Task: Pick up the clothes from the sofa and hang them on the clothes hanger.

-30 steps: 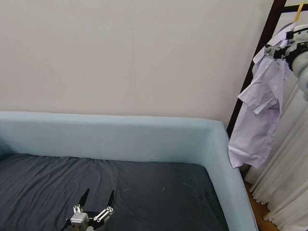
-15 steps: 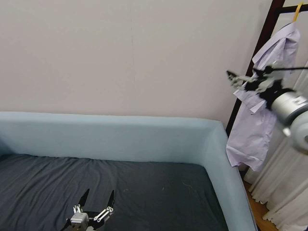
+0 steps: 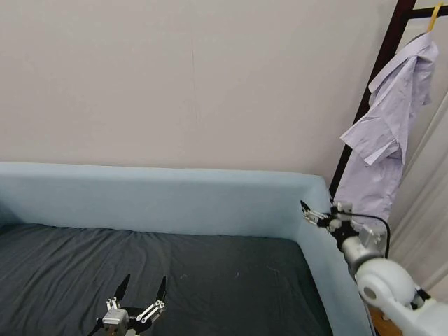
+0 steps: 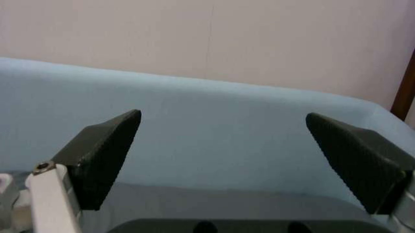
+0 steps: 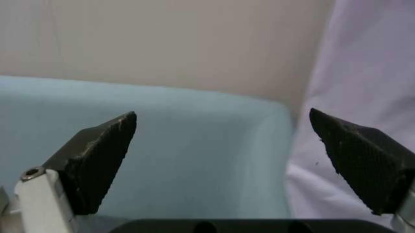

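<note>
Head view: the pale lilac short-sleeved shirt (image 3: 392, 126) hangs from a yellow hanger hook (image 3: 435, 15) on the dark wooden rack (image 3: 365, 105), beside the light blue sofa (image 3: 175, 203). The right gripper (image 3: 315, 215) hovers over the sofa's end arm, seemingly parted. The left gripper (image 3: 144, 281) sits low over the dark grey seat cushion (image 3: 231, 273).

Left wrist view: its black fingers (image 4: 104, 150) stand wide apart, empty.

Right wrist view: that gripper's fingers (image 5: 97, 160) are equally wide and hold nothing.

Our left gripper (image 3: 145, 281) sits low, fingers (image 4: 104, 155) spread wide and pointing forward, away from its wrist (image 3: 115, 322). Our right gripper (image 3: 308, 211) reaches out ahead of its forearm (image 3: 381, 280), which angles down behind it. Its fingers (image 5: 97, 160) are also wide apart.
</note>
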`<state>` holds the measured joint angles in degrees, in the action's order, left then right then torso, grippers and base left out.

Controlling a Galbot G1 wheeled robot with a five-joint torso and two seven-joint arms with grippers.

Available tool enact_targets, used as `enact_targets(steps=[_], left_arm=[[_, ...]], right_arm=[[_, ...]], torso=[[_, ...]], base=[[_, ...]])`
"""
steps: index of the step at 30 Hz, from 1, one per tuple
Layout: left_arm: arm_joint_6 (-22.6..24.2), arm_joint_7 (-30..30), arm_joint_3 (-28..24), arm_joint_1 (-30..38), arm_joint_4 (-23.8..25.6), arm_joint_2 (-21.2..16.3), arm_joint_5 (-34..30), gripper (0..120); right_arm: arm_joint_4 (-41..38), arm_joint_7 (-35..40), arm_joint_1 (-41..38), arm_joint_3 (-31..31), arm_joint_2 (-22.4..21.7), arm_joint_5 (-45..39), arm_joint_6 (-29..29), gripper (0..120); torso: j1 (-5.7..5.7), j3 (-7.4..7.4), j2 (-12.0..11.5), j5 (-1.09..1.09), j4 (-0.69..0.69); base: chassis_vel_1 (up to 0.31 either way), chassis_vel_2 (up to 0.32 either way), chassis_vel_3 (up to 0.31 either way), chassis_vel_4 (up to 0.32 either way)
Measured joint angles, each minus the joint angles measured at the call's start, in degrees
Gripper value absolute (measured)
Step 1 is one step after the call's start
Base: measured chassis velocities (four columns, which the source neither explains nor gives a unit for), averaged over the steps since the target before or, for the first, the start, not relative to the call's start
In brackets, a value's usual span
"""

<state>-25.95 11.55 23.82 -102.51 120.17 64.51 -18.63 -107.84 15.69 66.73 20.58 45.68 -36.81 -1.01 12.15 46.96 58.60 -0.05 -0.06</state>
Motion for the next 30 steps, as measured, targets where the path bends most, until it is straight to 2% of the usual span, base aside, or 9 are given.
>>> enact_targets(steps=[1, 2, 4, 5, 8, 11, 14, 20, 30], left_arm=[[0.0, 0.0, 0.0, 0.0, 0.0, 0.0, 0.0, 100], [0.0, 0.0, 0.0, 0.0, 0.0, 0.0, 0.0, 100], [0.0, 0.0, 0.0, 0.0, 0.0, 0.0, 0.0, 100], [0.0, 0.0, 0.0, 0.0, 0.0, 0.0, 0.0, 100], [0.0, 0.0, 0.0, 0.0, 0.0, 0.0, 0.0, 100], [0.0, 0.0, 0.0, 0.0, 0.0, 0.0, 0.0, 100], [0.0, 0.0, 0.0, 0.0, 0.0, 0.0, 0.0, 100], [0.0, 0.0, 0.0, 0.0, 0.0, 0.0, 0.0, 100], [0.0, 0.0, 0.0, 0.0, 0.0, 0.0, 0.0, 100]], right_arm=[[-0.1, -2.0, 4.8, 4.2, 2.5, 4.4, -3.0, 100], [-0.1, -2.0, 4.8, 4.2, 2.5, 4.4, -3.0, 100], [-2.0, -5.2, 13.5, 10.8, 7.3, 9.4, -7.4, 100], [-2.0, -5.2, 13.5, 10.8, 7.3, 9.4, -7.4, 100], [-5.2, -10.0, 25.1, 17.9, 14.0, 14.6, -13.9, 100], [-7.0, -12.3, 31.5, 20.3, 17.1, 16.3, -17.4, 100], [-9.5, -14.5, 39.3, 21.3, 22.0, 19.7, -23.9, 100], [-12.8, -14.7, 40.8, 19.9, 25.6, 20.9, -25.6, 100], [-13.9, -14.2, 40.6, 18.5, 26.1, 21.3, -24.5, 100]], torso=[[0.00, 0.00, 0.0, 0.00, 0.00], [0.00, 0.00, 0.0, 0.00, 0.00], [0.00, 0.00, 0.0, 0.02, -0.03], [0.00, 0.00, 0.0, 0.02, -0.03], [-0.01, -0.01, 0.0, 0.00, -0.02], [-0.01, -0.01, 0.0, -0.01, -0.03], [-0.01, -0.01, 0.0, -0.01, -0.03], [0.00, 0.00, 0.0, 0.00, 0.01], [0.00, 0.00, 0.0, 0.00, -0.01]], base=[[0.000, 0.000, 0.000, 0.000], [0.000, 0.000, 0.000, 0.000], [0.000, 0.000, 0.000, 0.000], [0.000, 0.000, 0.000, 0.000], [0.000, 0.000, 0.000, 0.000], [0.000, 0.000, 0.000, 0.000], [0.000, 0.000, 0.000, 0.000], [0.000, 0.000, 0.000, 0.000], [0.000, 0.000, 0.000, 0.000]])
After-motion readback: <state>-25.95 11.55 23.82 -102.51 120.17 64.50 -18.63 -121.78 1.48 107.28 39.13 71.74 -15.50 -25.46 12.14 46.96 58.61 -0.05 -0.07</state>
